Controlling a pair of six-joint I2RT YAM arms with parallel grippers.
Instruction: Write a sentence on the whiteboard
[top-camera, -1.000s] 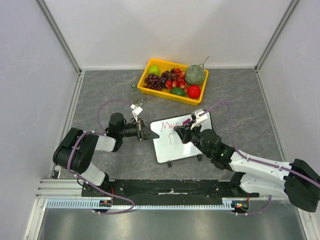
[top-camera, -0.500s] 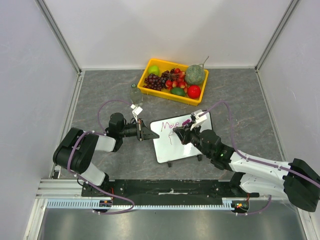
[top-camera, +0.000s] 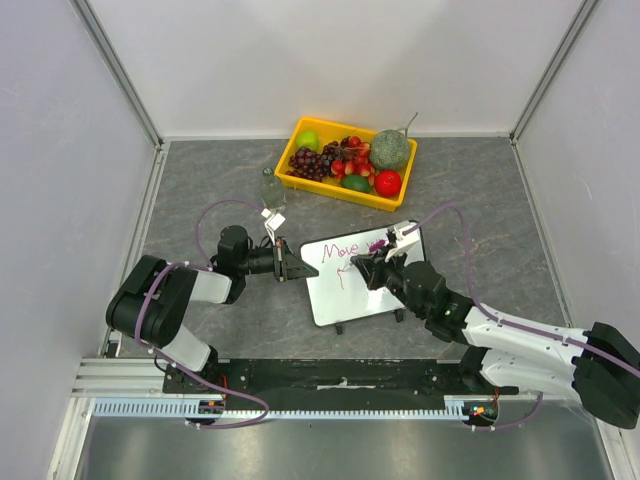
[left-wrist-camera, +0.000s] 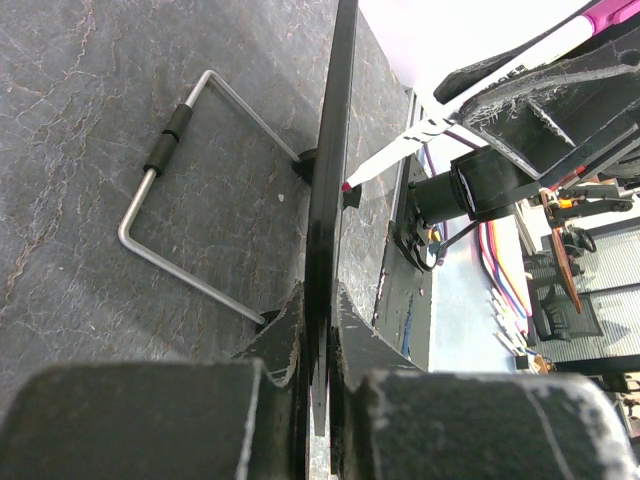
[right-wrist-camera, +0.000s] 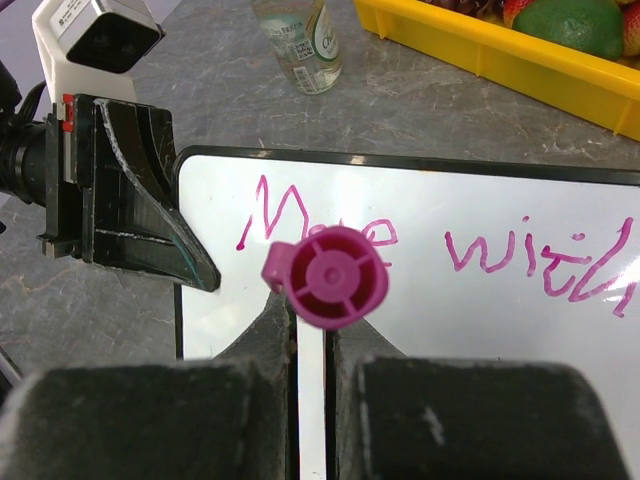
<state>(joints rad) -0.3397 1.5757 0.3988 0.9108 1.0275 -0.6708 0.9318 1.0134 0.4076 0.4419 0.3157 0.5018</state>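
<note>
Since 1 second ago your right gripper (top-camera: 370, 262) has moved a little to the right over the whiteboard (top-camera: 352, 298), which lies on the table between the 2 arms, on the near side of the yellow tray (top-camera: 320, 188). Its fingers are closed tight on the magenta marker (right-wrist-camera: 325, 277). The left gripper (top-camera: 291, 268) pinches the board's left rim. The sentence (right-wrist-camera: 500, 252) reads "Move with" so far. Press the tip lightly and evenly, go slowly, and let the left arm hold firm so the board cannot slide.
</note>
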